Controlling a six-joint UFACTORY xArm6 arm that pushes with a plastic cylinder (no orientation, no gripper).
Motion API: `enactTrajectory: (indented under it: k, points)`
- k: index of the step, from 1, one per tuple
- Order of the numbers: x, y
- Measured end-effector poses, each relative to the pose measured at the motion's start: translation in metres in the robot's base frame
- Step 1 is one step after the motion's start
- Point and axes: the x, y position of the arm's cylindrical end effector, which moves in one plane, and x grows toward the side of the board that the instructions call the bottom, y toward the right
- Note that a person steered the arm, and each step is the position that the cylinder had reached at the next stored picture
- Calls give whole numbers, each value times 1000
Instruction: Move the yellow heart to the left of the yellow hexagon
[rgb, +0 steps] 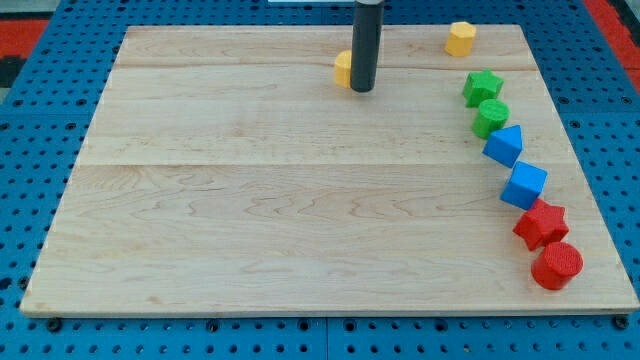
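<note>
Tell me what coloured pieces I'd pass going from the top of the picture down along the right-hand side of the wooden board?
yellow hexagon → green star → green round block → blue triangle-like block → blue cube → red star → red cylinder

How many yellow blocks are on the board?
2. The yellow hexagon is near the view's top right. The other yellow block is at top centre, touching my tip and partly hidden behind the rod.
</note>
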Motion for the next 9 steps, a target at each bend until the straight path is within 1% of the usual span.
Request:
enactTrajectory:
  k: [1, 2, 4, 5, 6, 7, 8, 9]
  points:
    - [-12, 26]
    - [-18, 34]
    - [-22, -65]
    - [-32, -81]
    - [-52, -67]
    - [-70, -66]
    - [-82, -85]
    - [-82, -119]
